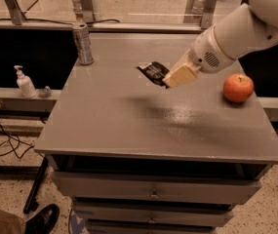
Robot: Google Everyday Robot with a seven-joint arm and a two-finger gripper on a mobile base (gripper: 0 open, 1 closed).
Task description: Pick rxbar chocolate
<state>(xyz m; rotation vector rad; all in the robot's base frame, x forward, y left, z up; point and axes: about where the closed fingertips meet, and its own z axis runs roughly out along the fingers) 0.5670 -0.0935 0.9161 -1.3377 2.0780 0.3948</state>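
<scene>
The rxbar chocolate [153, 72] is a flat black wrapper with whitish print. It hangs in the air above the middle of the grey table [129, 126], with its shadow on the tabletop below. My gripper [170, 80] is shut on its right end, its tan fingers [180, 75] clamped around it. The white arm reaches in from the upper right.
An orange-red apple [238, 87] sits at the table's right side. An upright silver can [83, 44] stands at the back left corner. A soap dispenser [25, 82] is on a ledge to the left. Drawers lie under the tabletop. A shoe [43, 218] shows at the bottom left.
</scene>
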